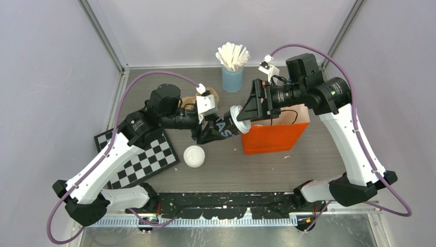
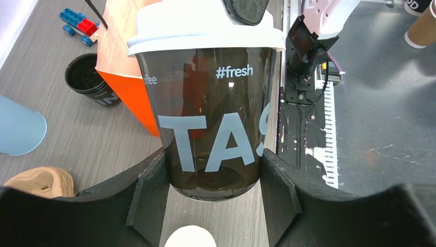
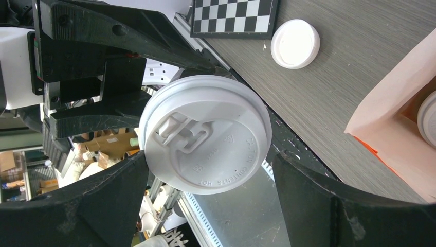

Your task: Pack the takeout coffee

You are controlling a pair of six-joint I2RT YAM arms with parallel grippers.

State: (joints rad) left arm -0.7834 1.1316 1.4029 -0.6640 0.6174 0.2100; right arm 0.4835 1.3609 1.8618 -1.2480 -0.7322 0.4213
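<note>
A takeout coffee [image 1: 229,125], a black paper cup with white print and a white sip lid, is held off the table, lying nearly level, lid end toward the right arm. My left gripper [image 1: 208,131] is shut on its lower body, and both fingers press the cup [image 2: 211,113] near its base. My right gripper [image 1: 246,110] stands open around the lid [image 3: 205,134], with a clear gap on one side. An orange paper bag [image 1: 275,136] stands just right of the cup, and a white lid [image 3: 428,118] shows inside it.
A loose white lid [image 1: 194,156] lies on the table near a checkerboard [image 1: 139,154]. A light-blue cup of white stirrers [image 1: 232,77] stands at the back. An open black cup [image 2: 90,82] sits behind the bag, with toy bricks [image 2: 79,23] beyond.
</note>
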